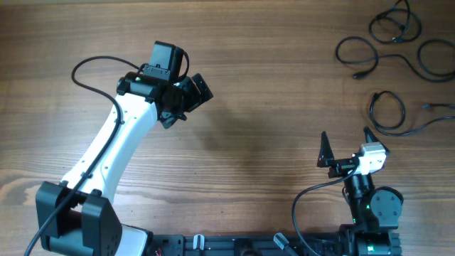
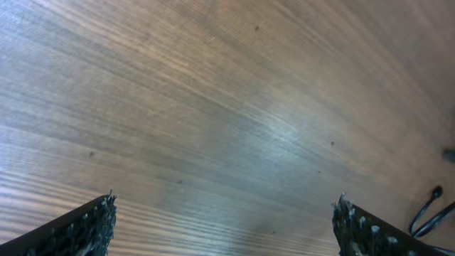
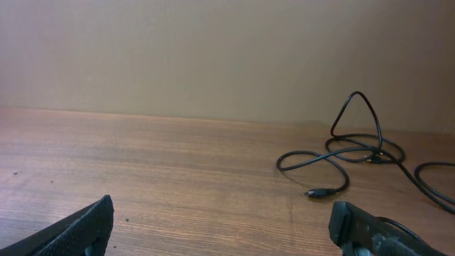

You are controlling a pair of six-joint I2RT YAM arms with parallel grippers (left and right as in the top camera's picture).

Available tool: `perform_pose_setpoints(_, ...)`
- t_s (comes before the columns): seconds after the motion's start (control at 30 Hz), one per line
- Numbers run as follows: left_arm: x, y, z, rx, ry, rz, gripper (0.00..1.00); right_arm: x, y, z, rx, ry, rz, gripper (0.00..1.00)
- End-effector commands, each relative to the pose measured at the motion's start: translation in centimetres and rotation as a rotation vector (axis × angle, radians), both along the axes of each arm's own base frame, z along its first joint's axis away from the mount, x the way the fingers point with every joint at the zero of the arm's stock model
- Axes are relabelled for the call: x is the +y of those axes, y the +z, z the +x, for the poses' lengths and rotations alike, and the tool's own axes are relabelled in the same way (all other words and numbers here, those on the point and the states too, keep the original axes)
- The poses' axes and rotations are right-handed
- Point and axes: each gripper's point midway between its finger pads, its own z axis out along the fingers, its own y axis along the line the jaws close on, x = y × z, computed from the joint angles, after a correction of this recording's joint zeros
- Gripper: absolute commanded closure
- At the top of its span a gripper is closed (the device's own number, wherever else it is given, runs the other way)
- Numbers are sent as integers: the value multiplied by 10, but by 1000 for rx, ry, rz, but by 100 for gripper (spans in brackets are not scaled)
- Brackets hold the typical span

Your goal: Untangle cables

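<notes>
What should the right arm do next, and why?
Probably ease the right end effector forward and slightly right toward the nearest cable loop. Its jaws stand open and hold nothing, and that loop lies just beyond it in the overhead view. The left end effector, also open, hangs over bare table, far from it.

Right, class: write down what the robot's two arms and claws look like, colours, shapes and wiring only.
The left arm is a white link with black joints, a black wire looping off it; the left claw is black. The right arm is black with a white block behind the right claw, whose fingers are pointed. Finger pads look studded.
</notes>
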Motion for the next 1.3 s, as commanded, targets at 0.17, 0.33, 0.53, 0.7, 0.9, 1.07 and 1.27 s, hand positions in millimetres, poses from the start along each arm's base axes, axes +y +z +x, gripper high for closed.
perform_pose_setpoints(0.17, 20, 3, -18, 13, -34, 139, 0, -2, 4, 0, -16, -12, -3, 0)
perform_pose_setpoints(0.33, 24, 18, -31, -104, -229, 188, 0, -2, 4, 0, -16, -12, -4, 0)
perform_pose_setpoints(0.53, 35, -1, -66, -128, -241, 190, 0, -2, 4, 0, -16, -12, -3, 0)
perform_pose_setpoints(0.7, 44, 30, -74, -266, -276, 226, 0, -2, 3, 0, -15, -12, -4, 0)
perform_pose_setpoints(0.9, 46, 15, -85, -335, -379, 263, 0, -2, 3, 0, -15, -12, -4, 0)
perform_pose_setpoints(1.07, 32, 18, -82, -600, -489, 241, 0, -2, 3, 0, -15, -12, -3, 0)
perform_pose_setpoints(1.27, 55, 13, -99, -684, -424, 271, 0, -2, 3, 0, -15, -12, -3, 0)
